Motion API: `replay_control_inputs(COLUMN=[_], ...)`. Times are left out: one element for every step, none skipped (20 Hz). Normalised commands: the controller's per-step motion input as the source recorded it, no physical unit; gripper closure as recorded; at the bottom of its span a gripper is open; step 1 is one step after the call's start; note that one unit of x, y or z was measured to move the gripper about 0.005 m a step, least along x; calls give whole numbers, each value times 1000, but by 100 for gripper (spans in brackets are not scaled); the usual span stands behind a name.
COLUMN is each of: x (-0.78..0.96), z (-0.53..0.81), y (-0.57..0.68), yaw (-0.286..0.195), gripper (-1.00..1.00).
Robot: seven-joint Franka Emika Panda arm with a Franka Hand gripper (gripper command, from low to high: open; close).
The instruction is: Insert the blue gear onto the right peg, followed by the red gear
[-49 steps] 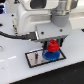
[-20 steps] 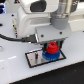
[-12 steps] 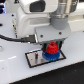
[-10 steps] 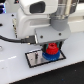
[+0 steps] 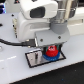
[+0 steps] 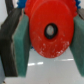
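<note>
Fingers (image 6: 50,47) grip red gear (image 6: 49,31) by its rim over blue gear (image 5: 48,57); likely light, stiff, slippery plastic.

I can read no text, label, brand, number or sign in either view from here. Both pictures are too soft and small for any lettering to show on the arm, the plate or the gears.
</note>
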Motion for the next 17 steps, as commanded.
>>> replay_control_inputs(x=[132,110,57,19,3,34,25,34,68,13,2,10,-3,0,-10,8,-16], z=[-98,-38,111,146,112,372,289,133,-84,256,250,342,515,638,699,711,744], y=[-26,-20,-6,31,56,61,86,38,1,24,47,70,68,82,55,33,42], yaw=[0,0,0,0,0,0,0,0,0,0,0,0,0,0,0,0,0], gripper=[100,100,-100,-100,-100,-100,-100,-100,100,-100,-100,-100,-100,-100,-100,-100,-100])
